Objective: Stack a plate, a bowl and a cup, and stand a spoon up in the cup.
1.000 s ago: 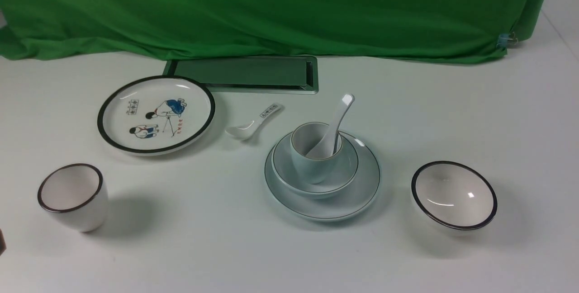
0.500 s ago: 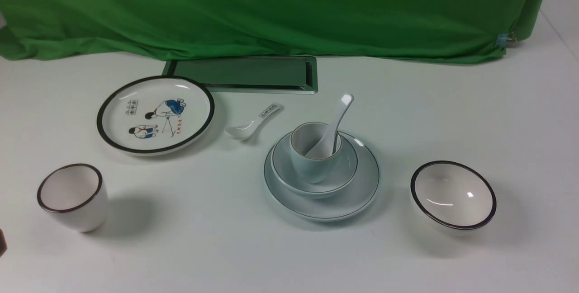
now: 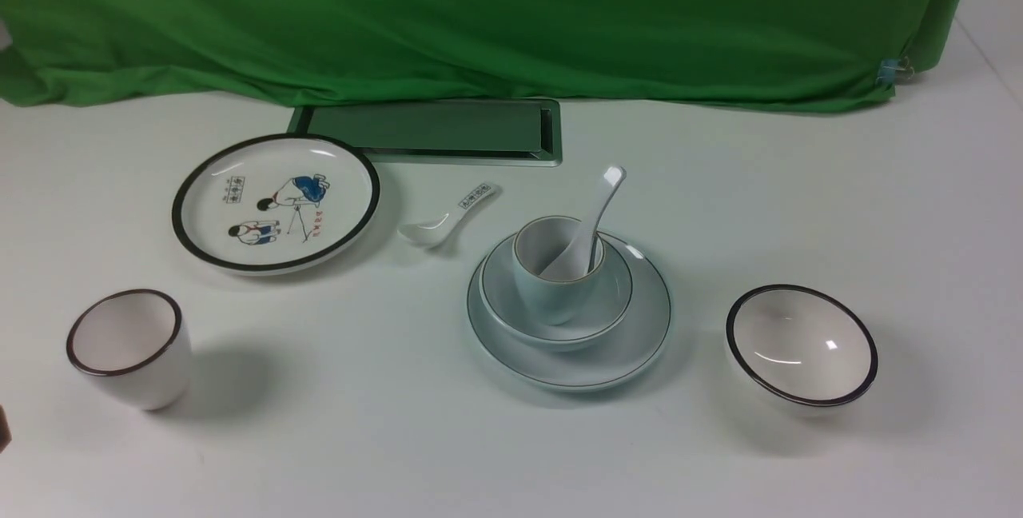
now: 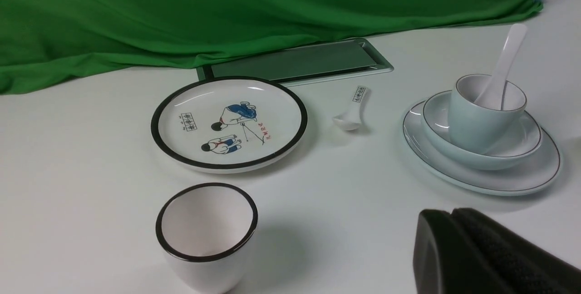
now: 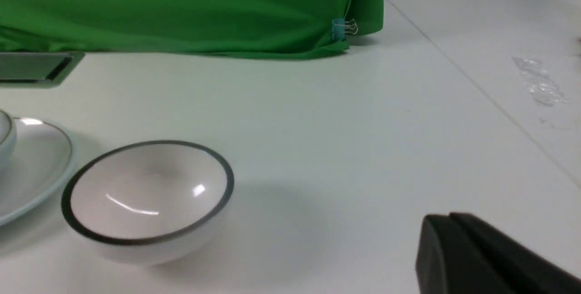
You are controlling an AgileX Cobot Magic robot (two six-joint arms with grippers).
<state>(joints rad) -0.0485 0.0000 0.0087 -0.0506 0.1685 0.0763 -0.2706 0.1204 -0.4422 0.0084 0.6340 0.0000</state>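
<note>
The plate (image 3: 639,342) lies mid-table, carrying the bowl (image 3: 615,298), which holds the cup (image 3: 547,294); the spoon (image 3: 599,206) stands inside, handle leaning toward 1 o'clock. An empty black-rimmed bowl (image 3: 799,342) sits at 4 o'clock of the stack. Left gripper (image 4: 449,214) and right gripper (image 5: 449,217), cut off by the frame, show pads pressed together, empty.

Front view: set high between the arms, facing forward and down; takes in the whole tabletop (image 3: 511,470) up to the green cloth (image 3: 479,14). Left wrist view: set low and near, behind the left hand (image 4: 454,244), facing across the black-rimmed cup (image 4: 206,230) toward the plate (image 4: 522,183). Right wrist view: lower still, almost level, close to the black-rimmed bowl (image 5: 150,251), right hand (image 5: 451,248) in the corner. Common to all three: plate edge, cloth, metal panel (image 3: 431,130).
</note>
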